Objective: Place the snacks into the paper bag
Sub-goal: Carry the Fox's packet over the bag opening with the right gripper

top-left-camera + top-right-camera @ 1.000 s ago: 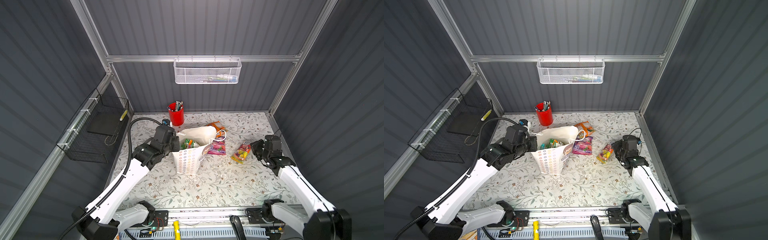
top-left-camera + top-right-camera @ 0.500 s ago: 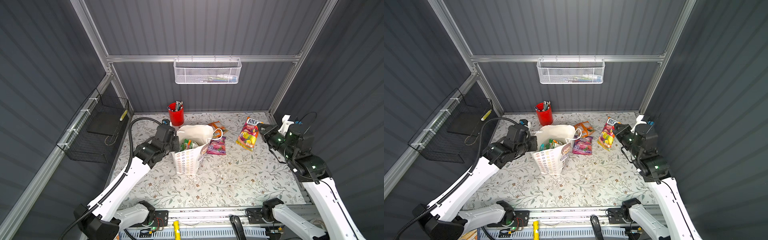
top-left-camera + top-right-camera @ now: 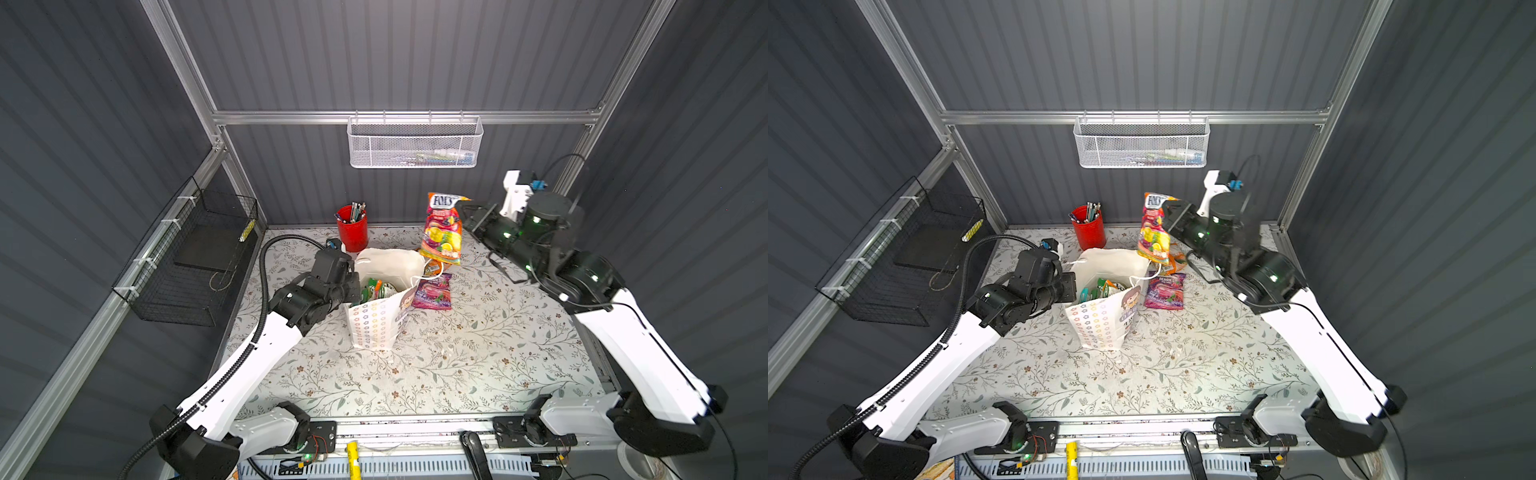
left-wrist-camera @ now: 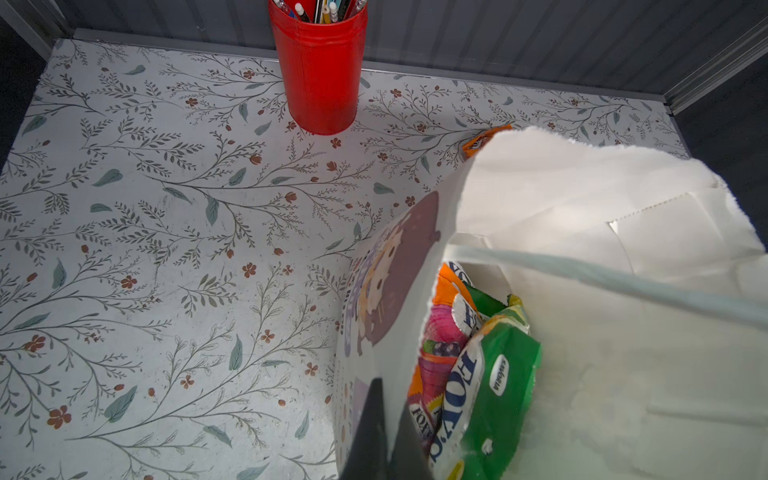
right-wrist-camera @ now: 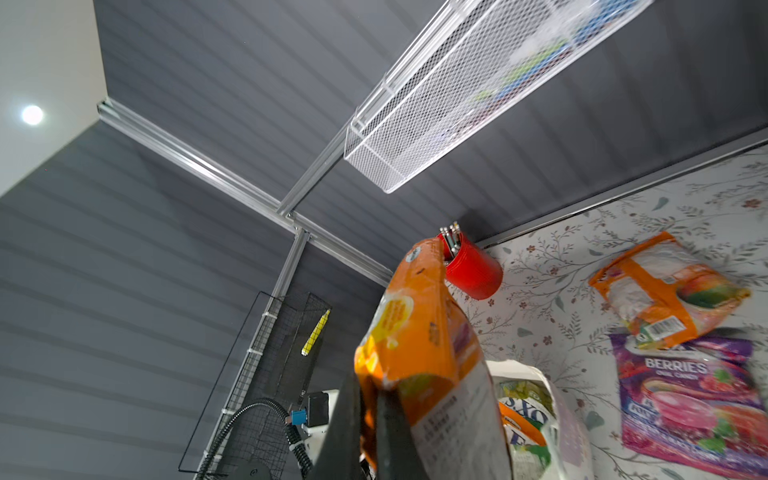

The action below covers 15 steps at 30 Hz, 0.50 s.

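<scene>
1. The right arm is lifted high off the table, elbow bent, with its forearm angled in toward the middle.
2. The right gripper (image 3: 464,206) is clenched on the top corner of the pink-yellow FOX'S packet (image 3: 441,232). The packet hangs straight down from the fingers in mid-air, close to the paper bag (image 3: 376,328) but not inside it. From the right wrist view, the fingers (image 5: 345,432) pinch its orange back.
3. The left arm lies low and stretched forward, its wrist level with the bag's mouth.
4. The left gripper (image 4: 386,424) is pinched tight on the bag's rim, one finger outside on the printed wall and the other inside.
5. The bag stands upright and open on the floral table (image 3: 478,353). A green packet (image 4: 498,374) and other snacks sit inside, just past the left fingertips.
6. Below the right gripper, a purple berries packet (image 5: 685,399) lies flat beside the bag, with an orange packet (image 5: 665,291) next to it.
7. A red cup of pens (image 4: 320,70) stands ahead of the left gripper.
</scene>
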Tool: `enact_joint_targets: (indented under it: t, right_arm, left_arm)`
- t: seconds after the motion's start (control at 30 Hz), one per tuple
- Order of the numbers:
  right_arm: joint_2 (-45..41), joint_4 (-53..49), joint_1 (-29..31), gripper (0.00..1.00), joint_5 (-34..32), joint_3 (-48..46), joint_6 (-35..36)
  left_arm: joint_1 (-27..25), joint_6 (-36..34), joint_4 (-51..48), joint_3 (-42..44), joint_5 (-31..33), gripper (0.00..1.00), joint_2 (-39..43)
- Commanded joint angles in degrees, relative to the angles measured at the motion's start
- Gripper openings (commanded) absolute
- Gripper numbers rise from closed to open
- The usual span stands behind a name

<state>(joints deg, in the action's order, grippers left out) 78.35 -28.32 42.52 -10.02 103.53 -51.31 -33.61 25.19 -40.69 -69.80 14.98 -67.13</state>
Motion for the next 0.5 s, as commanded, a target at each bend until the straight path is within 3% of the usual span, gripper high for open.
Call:
enact_joint_targets:
  t: [0.0,0.47]
  right_arm:
    - [4.4,3.1,2.7,0.0,-0.9,3.0,2.8]
    - [11.3,14.0,9.1,0.0,0.8,-8.1,0.7]
  left_arm:
    - [-0.2,0.2,0.1,-1.9,0.0,0.0,-0.5]
    - [-0.2,-0.7,0.9,-1.6,0.1,0.0,-0.5]
